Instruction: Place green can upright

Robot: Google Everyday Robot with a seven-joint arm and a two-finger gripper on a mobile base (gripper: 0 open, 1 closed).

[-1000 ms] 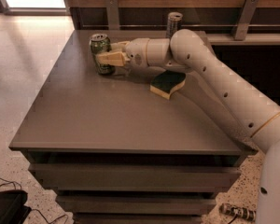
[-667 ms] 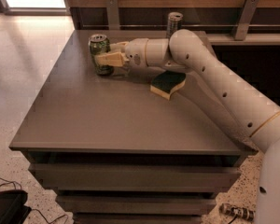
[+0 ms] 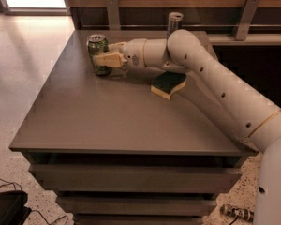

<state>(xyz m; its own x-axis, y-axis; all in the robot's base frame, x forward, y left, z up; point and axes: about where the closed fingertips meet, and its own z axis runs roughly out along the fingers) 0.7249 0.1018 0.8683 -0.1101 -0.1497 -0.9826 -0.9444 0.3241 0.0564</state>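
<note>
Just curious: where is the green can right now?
In the camera view, the green can stands upright near the table's far left corner, between the opening gripper fingers, left of the sponge.

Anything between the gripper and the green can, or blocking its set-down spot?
Nothing visible. The gripper is opening around the green can, which stands upright on the table; the sponge lies apart.

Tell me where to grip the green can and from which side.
Grip the green can mid-body, across its round side wall, coming in level from the sponge side. It stands upright near the far left corner of the table, so the wall is exposed. The gripper is around it that way.
</note>
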